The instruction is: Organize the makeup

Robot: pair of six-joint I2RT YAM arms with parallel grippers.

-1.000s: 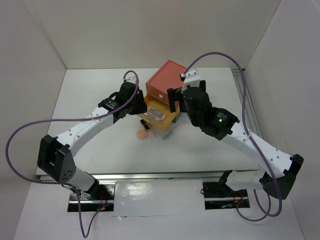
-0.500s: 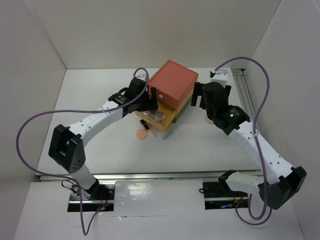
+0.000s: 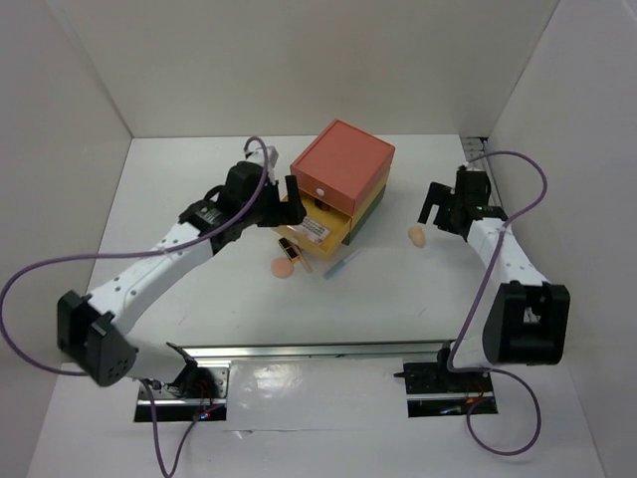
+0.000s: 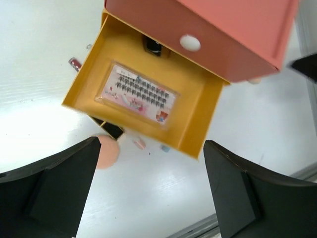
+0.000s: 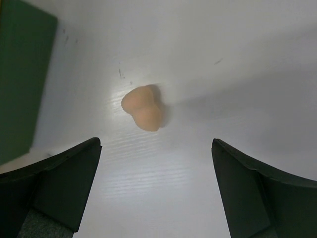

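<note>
**A:** left side status?

**B:** Left tool [image 4: 148, 193] has just gone from half closed to fully spread and eased back off the open yellow cardboard drawer [image 4: 193, 111]. The clear plastic lash pack [image 4: 138, 94] lies flat on the drawer floor with nothing between the fingers, so I read that drop as done. There's a small black item [image 4: 153, 46] at the drawer's back, can't tell what it is

**A:** and the right?

**B:** Right arm has swung off the coral-yellow-green drawer box [image 3: 343, 164] and out toward the right wall [image 3: 567, 149]. Right tool [image 5: 158, 191] is spread wide, hovering over the peach teardrop foam sponge [image 5: 143, 108] without touching it. That looks like my next pick

**A:** clearance?

**B:** The sponge has bare white surface [image 5: 223, 59] all round, and the box's green side [image 5: 20, 74] is well apart from it. The fingers should drop either side freely. The wall is near that wrist, so I'd carry inward.

The left is tighter. A round peach piece [image 4: 106, 151] touches the black square compact [image 4: 113, 130], which is tucked under the drawer's front corner. The pale blue stick [image 3: 338, 264] is near the box's front, and a small red lipstick tube [image 4: 75, 62] is beside the drawer's side. The drawer overhangs that cluster, so I'd come in from the open surface on the near side
</note>
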